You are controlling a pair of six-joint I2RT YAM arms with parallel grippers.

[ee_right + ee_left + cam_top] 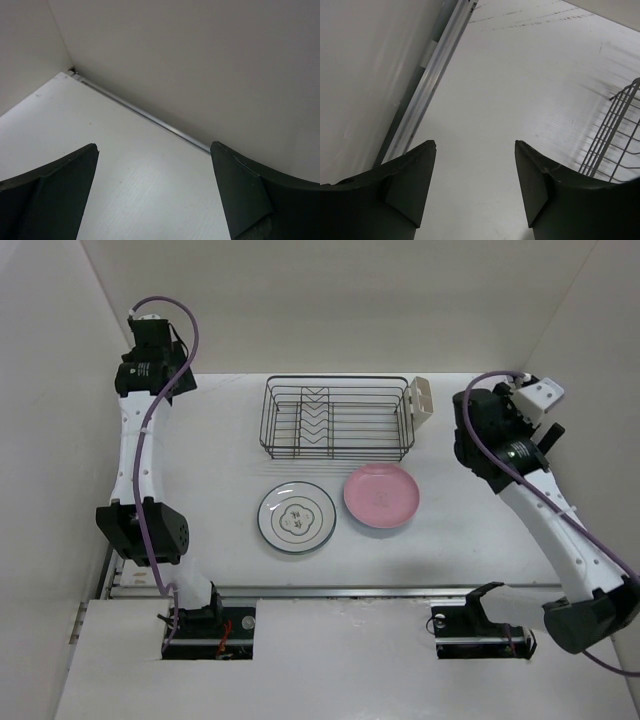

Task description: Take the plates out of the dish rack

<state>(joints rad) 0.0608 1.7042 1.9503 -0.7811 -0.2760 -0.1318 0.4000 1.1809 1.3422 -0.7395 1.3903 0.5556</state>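
The rectangular dark wire dish rack [336, 418] stands at the far middle of the white counter [220, 460], its upright V-shaped dividers running in a row down its centre and a small cream plastic cup [421, 400] hung on its right end. Two round plates lie flat on the counter just in front of the rack, on its near side: the white plate with a dark rim and a dark centre motif [297, 517] to the left, and the plain pink plate [381, 494] to the right and a little farther back. Their rims are just beside each other, and the pink one lies close to the rack's front edge. The left gripper [475, 145] is raised near the far left corner, well apart from the rack. Its jaws are partly open with nothing between them, and its wrist camera looks down on bare counter, a metal strip [435, 70] along the foot of the wall and a corner of the rack at the right edge. The right gripper [154, 146] is at the right, beyond the cream cup. It is spread wide and holds nothing, facing the white wall and bare counter
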